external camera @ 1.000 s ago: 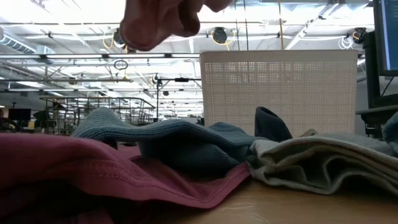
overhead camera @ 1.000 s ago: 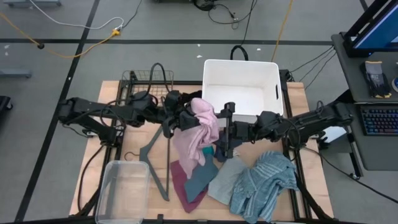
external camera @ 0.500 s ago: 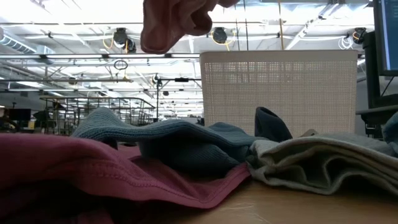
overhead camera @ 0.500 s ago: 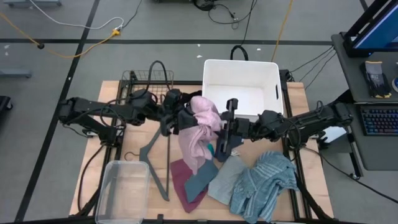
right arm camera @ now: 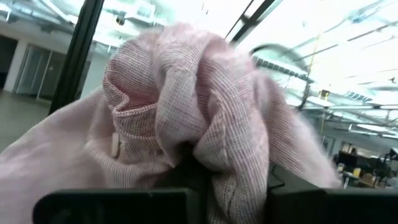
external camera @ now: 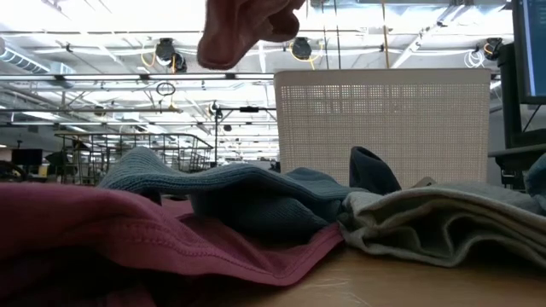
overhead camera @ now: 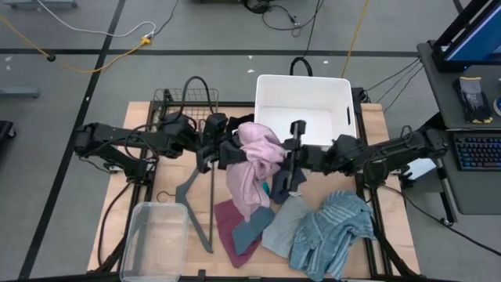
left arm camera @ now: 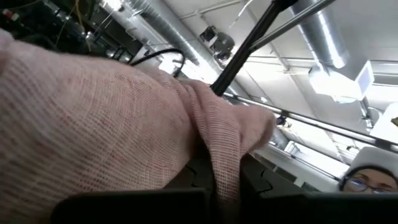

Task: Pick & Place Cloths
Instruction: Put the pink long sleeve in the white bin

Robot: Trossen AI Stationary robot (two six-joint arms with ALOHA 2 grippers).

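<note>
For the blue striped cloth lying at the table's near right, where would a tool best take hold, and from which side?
The blue striped cloth lies crumpled, clear of other things on its right. Best to come straight down on a raised fold near its middle: the bunched ridges give fabric to pinch, while its left edge overlaps the pale grey-blue cloth, which might lift with it.
</note>
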